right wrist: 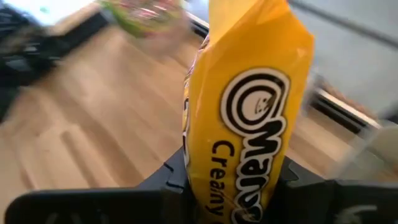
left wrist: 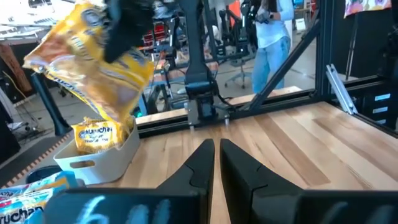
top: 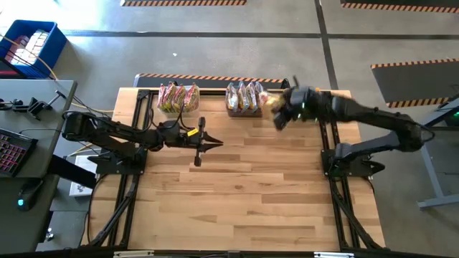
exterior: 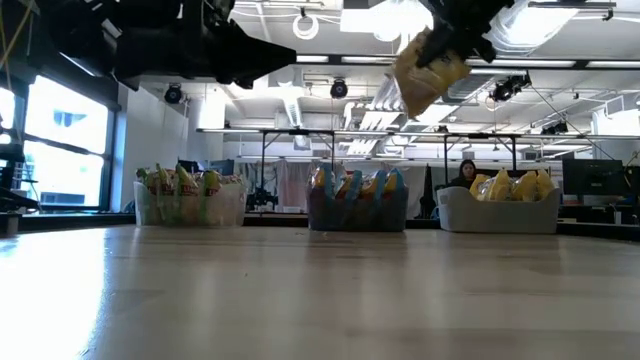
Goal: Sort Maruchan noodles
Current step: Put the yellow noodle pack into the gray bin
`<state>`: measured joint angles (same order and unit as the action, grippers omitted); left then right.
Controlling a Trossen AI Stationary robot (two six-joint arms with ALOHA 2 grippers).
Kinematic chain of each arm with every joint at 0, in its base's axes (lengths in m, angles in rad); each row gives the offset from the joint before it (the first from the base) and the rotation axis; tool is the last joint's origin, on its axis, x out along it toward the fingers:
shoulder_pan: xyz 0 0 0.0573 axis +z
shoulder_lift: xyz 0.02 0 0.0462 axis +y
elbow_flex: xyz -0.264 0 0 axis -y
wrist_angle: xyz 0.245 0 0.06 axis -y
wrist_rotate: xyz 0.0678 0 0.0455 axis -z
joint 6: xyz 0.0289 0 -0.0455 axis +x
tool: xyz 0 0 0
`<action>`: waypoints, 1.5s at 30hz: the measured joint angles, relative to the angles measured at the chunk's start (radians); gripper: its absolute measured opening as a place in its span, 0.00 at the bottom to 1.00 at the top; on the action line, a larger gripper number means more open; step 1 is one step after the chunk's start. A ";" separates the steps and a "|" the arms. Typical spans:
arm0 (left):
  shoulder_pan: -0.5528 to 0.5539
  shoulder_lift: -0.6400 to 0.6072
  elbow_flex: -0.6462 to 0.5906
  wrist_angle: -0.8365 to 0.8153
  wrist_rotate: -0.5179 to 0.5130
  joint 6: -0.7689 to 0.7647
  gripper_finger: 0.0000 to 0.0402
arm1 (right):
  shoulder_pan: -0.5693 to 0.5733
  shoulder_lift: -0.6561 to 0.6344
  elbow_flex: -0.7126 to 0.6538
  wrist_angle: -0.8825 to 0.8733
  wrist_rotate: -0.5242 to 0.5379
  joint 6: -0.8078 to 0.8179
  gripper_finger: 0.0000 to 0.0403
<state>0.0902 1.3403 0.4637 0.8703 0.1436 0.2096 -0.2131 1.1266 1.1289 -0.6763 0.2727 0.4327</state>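
Right claw (right wrist: 239,177), yellow packet (right wrist: 249,106) upright

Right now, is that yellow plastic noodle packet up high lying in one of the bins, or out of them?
Out. The yellow plastic noodle packet hangs in the air, pinched in the right gripper, above the tabletop and not inside any bin.

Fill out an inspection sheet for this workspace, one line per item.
Surface: wooden table, bare across its middle and near side.
Job's things: yellow noodle packet held up in the air; other packets stand in three bins along the far edge.
Clutter: nothing seen.
Grippers: right gripper shut on the yellow noodle packet near the far edge; left gripper shut, empty, above the table's middle.
Cables: yellow cable by the side desk, left of the table.
Surroundings: blue crate on the floor; person beyond the table.
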 joint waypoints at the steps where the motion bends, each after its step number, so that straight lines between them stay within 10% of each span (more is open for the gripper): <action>1: 0.000 0.000 0.000 0.000 0.000 0.000 0.04 | -0.052 0.007 0.037 -0.064 -0.028 0.004 0.21; 20: 0.000 0.000 0.000 -0.024 0.000 -0.025 0.04 | -0.729 0.394 0.197 -0.414 -0.356 -0.127 0.21; 38: 0.000 0.000 0.000 -0.059 0.000 -0.024 0.04 | -0.830 0.666 0.246 -0.438 -0.378 -0.170 0.21; 45: 0.000 0.000 0.000 -0.062 -0.001 -0.024 0.04 | -0.825 0.672 0.246 -0.411 -0.365 -0.210 0.36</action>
<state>0.0898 1.3407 0.4637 0.8078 0.1429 0.1852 -1.0384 1.7981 1.3746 -1.0871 -0.0923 0.2230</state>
